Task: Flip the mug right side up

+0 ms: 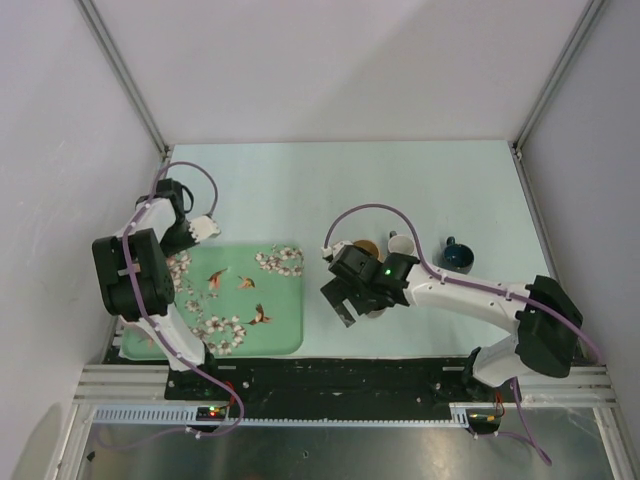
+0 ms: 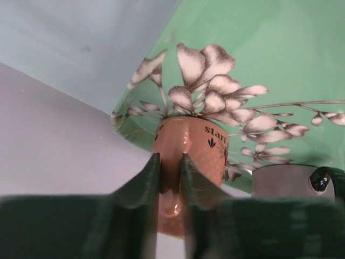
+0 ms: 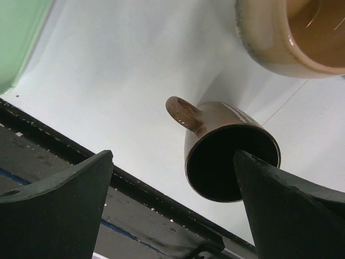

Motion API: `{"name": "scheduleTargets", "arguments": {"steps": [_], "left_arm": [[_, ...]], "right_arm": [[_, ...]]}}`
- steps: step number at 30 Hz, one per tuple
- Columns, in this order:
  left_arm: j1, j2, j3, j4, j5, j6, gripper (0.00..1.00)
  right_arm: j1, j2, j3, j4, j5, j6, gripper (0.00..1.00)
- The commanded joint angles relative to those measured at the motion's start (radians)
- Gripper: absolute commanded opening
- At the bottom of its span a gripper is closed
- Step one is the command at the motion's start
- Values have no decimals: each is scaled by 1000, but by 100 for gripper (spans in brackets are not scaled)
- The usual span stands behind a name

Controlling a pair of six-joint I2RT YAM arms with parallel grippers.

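In the left wrist view my left gripper (image 2: 170, 157) is shut on the handle of a salmon-pink mug (image 2: 202, 145) with black lettering, held over the corner of the green floral tray (image 2: 269, 54). I cannot tell which way up it is. In the top view that gripper (image 1: 203, 228) is at the tray's far left corner. My right gripper (image 3: 172, 156) is open and empty. A glossy brown mug (image 3: 232, 156) sits by its right finger, its dark opening facing the camera and its handle (image 3: 183, 110) pointing left. In the top view the right gripper (image 1: 345, 298) hangs right of the tray.
A tan mug (image 3: 291, 32) stands just beyond the brown one. The top view shows a brown mug (image 1: 365, 248), a white mug (image 1: 400, 243) and a dark blue mug (image 1: 458, 257) in a row behind the right gripper. The tray (image 1: 240, 300) fills the near left; the table's front rail (image 3: 64, 156) is close.
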Motion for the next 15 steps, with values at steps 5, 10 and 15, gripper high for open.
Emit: {"name": "scheduleTargets", "arguments": {"steps": [5, 10, 15], "left_arm": [[-18, -58, 27, 8, -6, -47, 1], [-95, -161, 129, -66, 110, -221, 0], [-200, -220, 332, -208, 329, -420, 0]], "right_arm": [[-14, -125, 136, -36, 7, -34, 99], [-85, -218, 168, 68, -119, -4, 99], [-214, -213, 168, 326, -405, 102, 99]]}}
